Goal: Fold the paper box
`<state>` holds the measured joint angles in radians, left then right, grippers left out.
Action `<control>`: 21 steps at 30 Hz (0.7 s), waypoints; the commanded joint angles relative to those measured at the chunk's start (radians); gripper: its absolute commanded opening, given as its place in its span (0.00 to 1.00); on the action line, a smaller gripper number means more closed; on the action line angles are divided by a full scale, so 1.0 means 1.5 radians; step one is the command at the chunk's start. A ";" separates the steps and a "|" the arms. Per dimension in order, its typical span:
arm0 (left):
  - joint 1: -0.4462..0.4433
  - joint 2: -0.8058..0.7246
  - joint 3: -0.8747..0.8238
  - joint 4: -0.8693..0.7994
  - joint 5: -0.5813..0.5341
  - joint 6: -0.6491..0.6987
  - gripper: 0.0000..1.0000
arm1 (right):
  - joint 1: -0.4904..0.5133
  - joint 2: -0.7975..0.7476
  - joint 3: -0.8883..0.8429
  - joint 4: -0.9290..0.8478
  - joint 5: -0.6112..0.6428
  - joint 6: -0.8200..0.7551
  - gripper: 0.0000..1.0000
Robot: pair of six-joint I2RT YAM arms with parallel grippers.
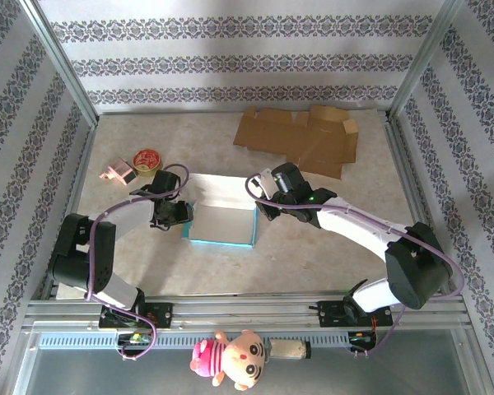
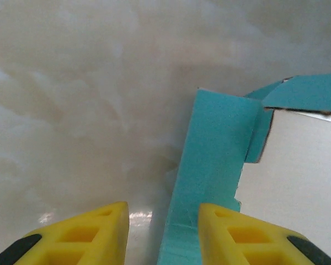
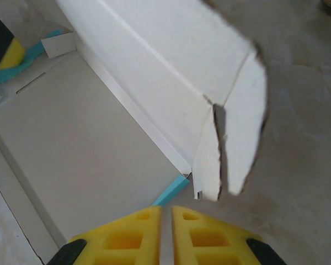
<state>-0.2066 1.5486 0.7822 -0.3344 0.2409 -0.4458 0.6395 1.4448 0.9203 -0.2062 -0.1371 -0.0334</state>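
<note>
Print on the red round item (image 1: 146, 160), upper left of the top view, is too small to read. Paper box (image 1: 222, 225), teal outside and white inside, lies open at frame centre on the surface (image 1: 313, 255), white flap lying back toward the top. Left claw (image 2: 163, 221): fingers apart, straddling the box's teal left wall, which sits close to the right-hand finger; no squeeze visible. Right claw (image 3: 166, 221): fingers together bar a thin slit, at the box's upper right corner. The teal edge reaches the tips; can't tell if it is pinched. Flat brown cardboard (image 1: 300, 138) upper right.
</note>
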 commanded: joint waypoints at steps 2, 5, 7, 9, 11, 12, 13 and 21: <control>0.017 0.029 -0.022 0.080 0.099 -0.008 0.35 | 0.005 0.003 0.000 -0.002 -0.010 -0.008 0.14; 0.027 0.043 -0.043 0.146 0.184 -0.033 0.34 | 0.007 0.007 0.002 -0.005 -0.007 -0.009 0.14; 0.031 0.046 -0.056 0.182 0.220 -0.051 0.33 | 0.008 0.007 0.004 -0.006 -0.006 -0.009 0.14; 0.031 0.050 -0.061 0.205 0.241 -0.062 0.29 | 0.008 0.007 0.004 -0.006 -0.003 -0.010 0.14; 0.031 0.063 -0.068 0.235 0.277 -0.075 0.26 | 0.008 0.009 0.003 -0.002 -0.004 -0.007 0.14; 0.031 0.072 -0.074 0.257 0.296 -0.085 0.26 | 0.009 0.011 0.001 0.000 -0.006 -0.005 0.14; 0.030 0.077 -0.079 0.275 0.308 -0.092 0.26 | 0.009 0.013 0.001 0.003 -0.007 -0.004 0.14; 0.036 0.046 -0.133 0.423 0.391 -0.179 0.29 | 0.011 0.012 0.004 -0.001 -0.002 -0.008 0.14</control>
<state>-0.0948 1.5749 0.6186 0.0425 0.5758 -0.6266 0.6472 1.4609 0.9203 -0.2062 -0.1394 -0.0330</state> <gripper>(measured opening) 0.278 0.138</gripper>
